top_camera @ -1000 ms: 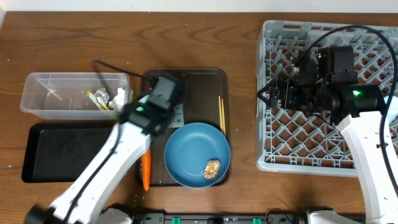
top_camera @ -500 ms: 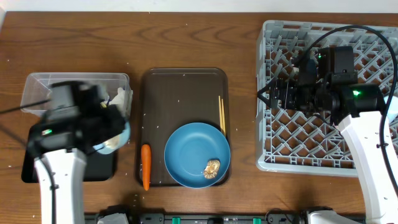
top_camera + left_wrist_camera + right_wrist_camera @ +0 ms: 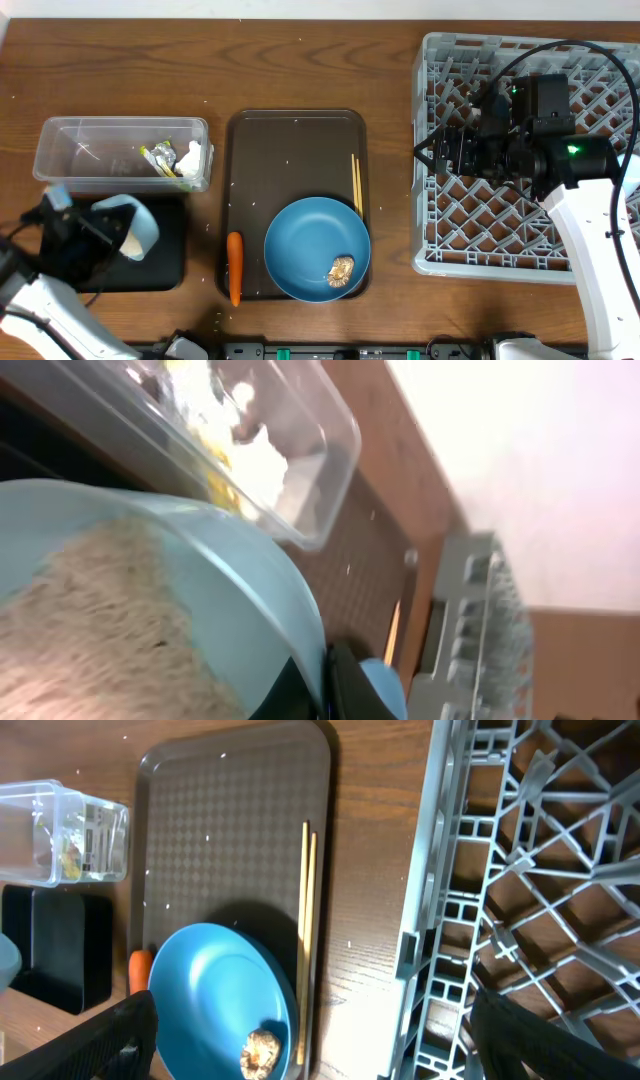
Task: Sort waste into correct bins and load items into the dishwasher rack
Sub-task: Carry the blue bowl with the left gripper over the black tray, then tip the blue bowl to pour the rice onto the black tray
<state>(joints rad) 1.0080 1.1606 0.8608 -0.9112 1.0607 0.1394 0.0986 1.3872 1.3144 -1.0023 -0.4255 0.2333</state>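
Observation:
My left gripper (image 3: 104,226) (image 3: 330,678) is shut on the rim of the small pale-blue bowl (image 3: 132,226) (image 3: 230,570). It holds the bowl tilted over the black tray (image 3: 160,262). A pale grainy mass of rice (image 3: 90,625) lies inside the bowl. The clear tub (image 3: 100,150) (image 3: 300,450) behind it holds the crumpled wrapper (image 3: 178,158). On the brown serving tray (image 3: 290,140) lie the carrot (image 3: 234,267), the chopsticks (image 3: 355,185) (image 3: 307,920) and the blue plate (image 3: 310,245) (image 3: 210,990) with a brown scrap (image 3: 342,268) (image 3: 262,1052). My right gripper (image 3: 432,155) (image 3: 320,1050) hangs open above the left edge of the grey rack (image 3: 530,215) (image 3: 530,870).
Rice grains are scattered over the serving tray and the wooden table (image 3: 390,60). The rack fills the right side, and the right arm reaches across it. The tub and black tray sit close together at the left.
My left arm has swung from the serving tray to the far left, carrying the bowl, and now holds it over the black tray. The right arm has not moved.

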